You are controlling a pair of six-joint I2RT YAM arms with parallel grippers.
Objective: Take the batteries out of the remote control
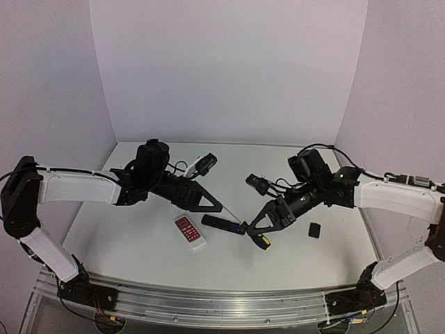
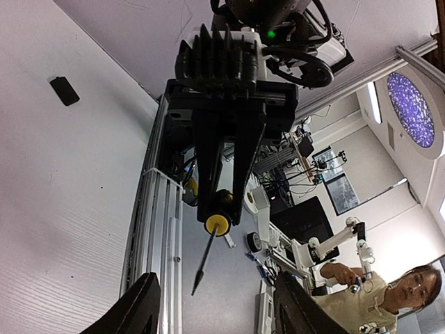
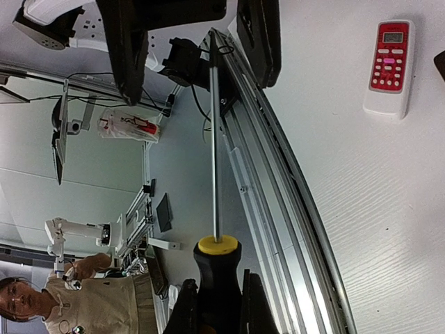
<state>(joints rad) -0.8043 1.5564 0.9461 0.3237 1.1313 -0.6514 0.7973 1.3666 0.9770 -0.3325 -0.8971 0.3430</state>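
Observation:
My right gripper is shut on the black-and-yellow handle of a screwdriver and holds it above the table. The thin shaft points at my left gripper, which is open, with the tip between its spread fingers and not touching them. A black remote lies on the table below both grippers. A white remote with a red face lies to its left. Batteries show in the open right end of the black remote.
A small flat black cover lies on the table to the right of the right gripper. The aluminium rail runs along the table's near edge. White walls close the back and sides.

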